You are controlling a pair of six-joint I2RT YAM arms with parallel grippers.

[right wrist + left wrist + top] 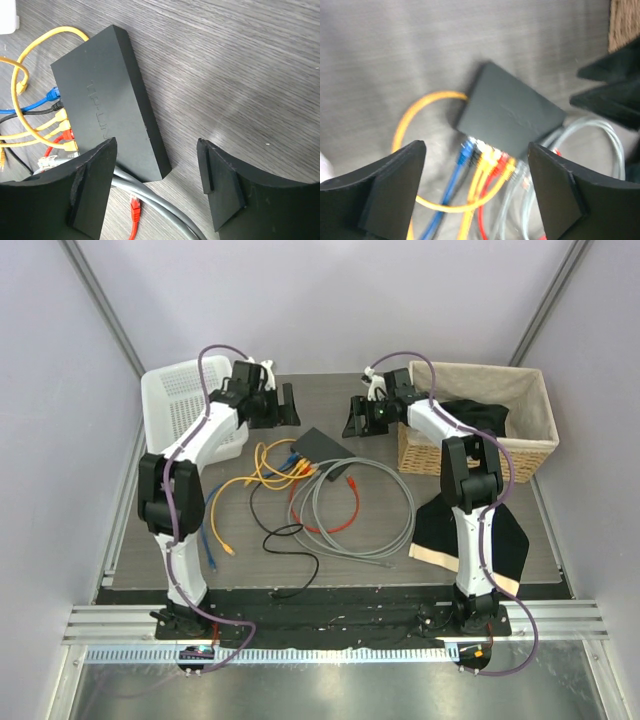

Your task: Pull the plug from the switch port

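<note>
The switch [322, 445] is a flat matte-black box lying at the back middle of the table. Along its near-left edge sits a row of plugs: blue [465, 152], black, yellow [490, 159], red [501, 165] and grey ones. My left gripper [280, 405] hovers behind and left of the switch, open, with the plug row showing between its fingers [476, 147]. My right gripper [357, 417] hangs open just right of the switch [107, 100], its left finger over the box's near corner and nothing between the jaws [156, 142].
A white plastic basket [180, 400] stands at the back left. A wicker basket [500, 410] holding black cloth stands at the back right. A black-and-cream cloth [470, 535] lies by the right arm. Grey cable coils [380, 515], a loose red plug [134, 212] and yellow, blue and black cables spread in front of the switch.
</note>
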